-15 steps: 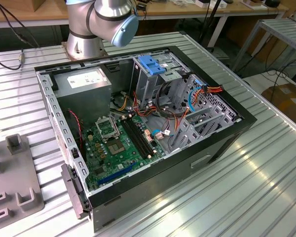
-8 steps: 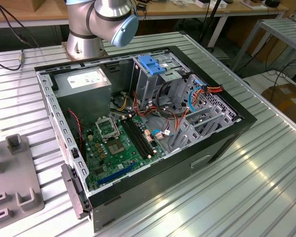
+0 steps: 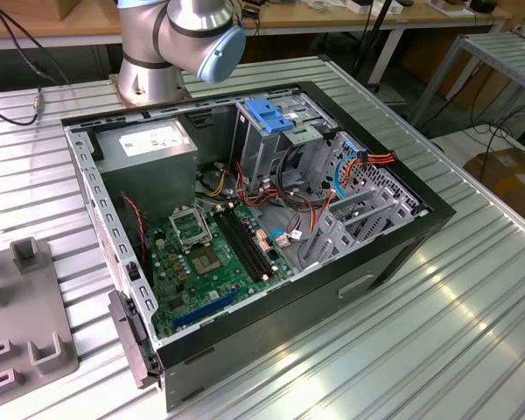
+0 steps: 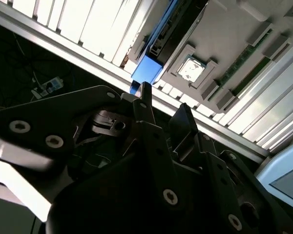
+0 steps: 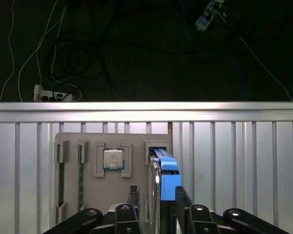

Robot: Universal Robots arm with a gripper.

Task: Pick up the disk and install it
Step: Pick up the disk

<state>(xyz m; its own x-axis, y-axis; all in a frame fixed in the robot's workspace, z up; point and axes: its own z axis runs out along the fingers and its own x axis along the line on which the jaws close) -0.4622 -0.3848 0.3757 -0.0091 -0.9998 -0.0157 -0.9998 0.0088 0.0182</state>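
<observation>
The disk (image 5: 167,178) stands on edge in a slot of a grey fixture plate (image 5: 136,146), its bright blue bracket uppermost. In the second wrist view the disk (image 4: 158,44) runs along the same plate, blue end towards my fingertips. My gripper (image 5: 156,196) hovers just above the disk and is open, with one black finger (image 5: 134,194) on each side of the disk's near end and nothing held. The second wrist view shows the gripper (image 4: 165,102) with a gap between its two tips, short of the blue bracket.
A processor chip (image 5: 112,158) and memory sticks (image 5: 80,175) sit in other slots of the plate. The open computer case (image 3: 385,254) lies on the slatted table with a power-supply box (image 3: 149,144), motherboard (image 3: 210,254) and blue clip (image 3: 271,114) at its drive bay. The arm's base (image 3: 175,44) stands behind.
</observation>
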